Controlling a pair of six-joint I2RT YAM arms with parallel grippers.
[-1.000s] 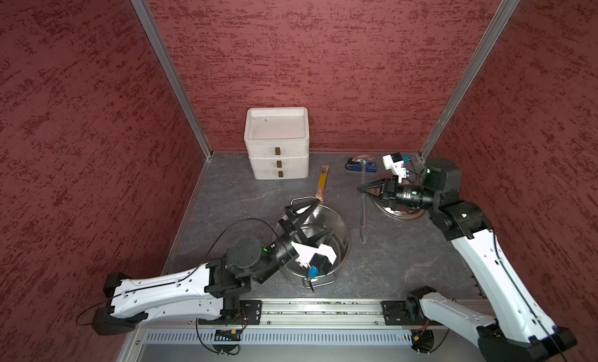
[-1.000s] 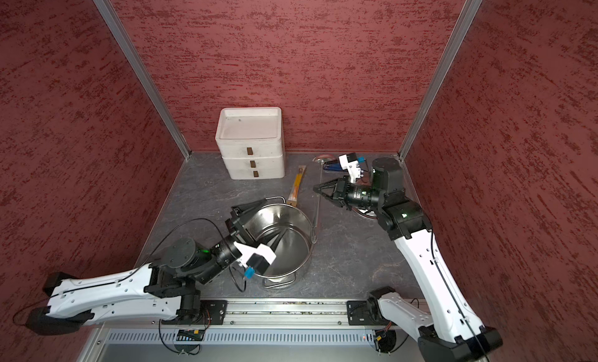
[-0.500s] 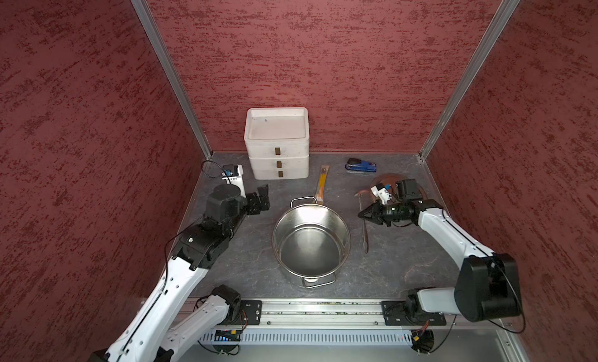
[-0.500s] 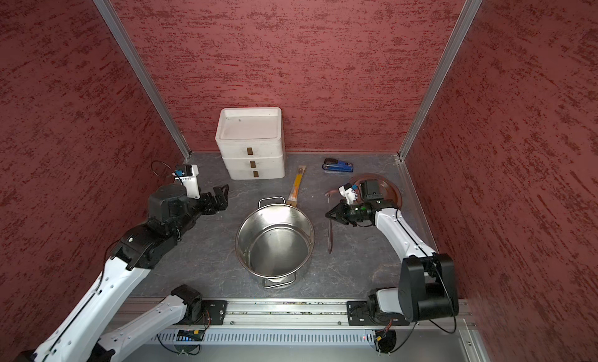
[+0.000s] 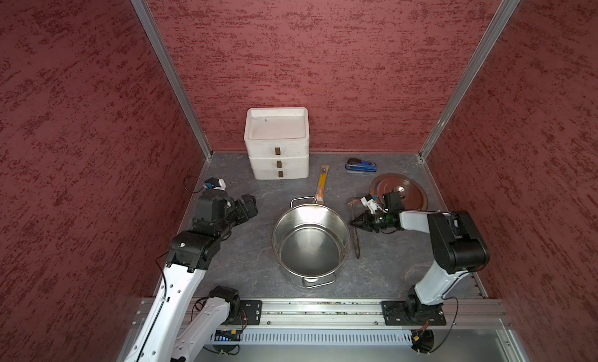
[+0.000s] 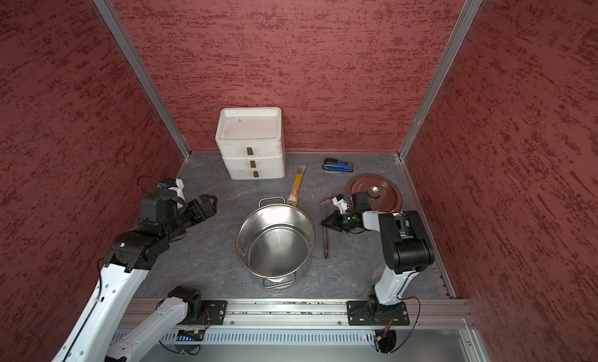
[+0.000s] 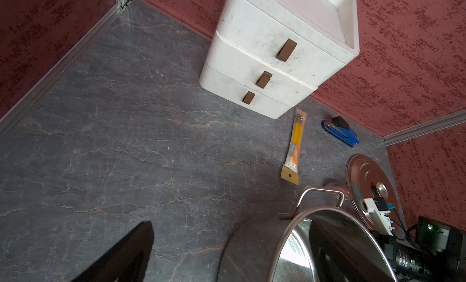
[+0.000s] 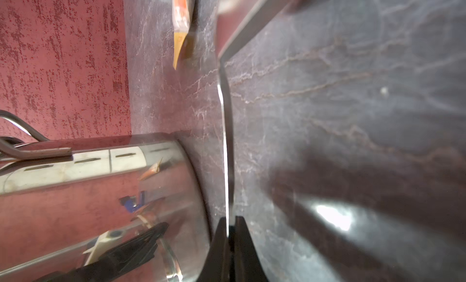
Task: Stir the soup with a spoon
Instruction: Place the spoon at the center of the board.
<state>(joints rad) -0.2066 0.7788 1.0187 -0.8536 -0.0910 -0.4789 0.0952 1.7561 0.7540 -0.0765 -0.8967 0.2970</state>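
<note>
At the middle of the bench (image 5: pixel 239 253), nearer the front edge, the pot (image 5: pixel 310 253) is observed upright, its bare steel bottom showing. The ladle (image 5: pixel 356 242) is noted lying along the bench just beside the pot, on the side toward the right edge. Its handle runs front to back and its bowl points toward the back edge. The right gripper (image 5: pixel 353 222) is seen low at the handle, nearer the bowl end. In the right wrist view its jaws are pressed together on the thin handle. The left gripper (image 5: pixel 250 204) is held over the bench toward the left edge, well apart from the pot, with its jaws spread wide. A lid (image 5: pixel 412 197) is recorded flat near the back right corner. A blue stapler (image 5: pixel 360 165) and a white drawer unit (image 5: pixel 278 156) are noted along the back edge. An orange-yellow stick (image 5: pixel 321 184) is noted between the drawer unit and the pot.
</note>
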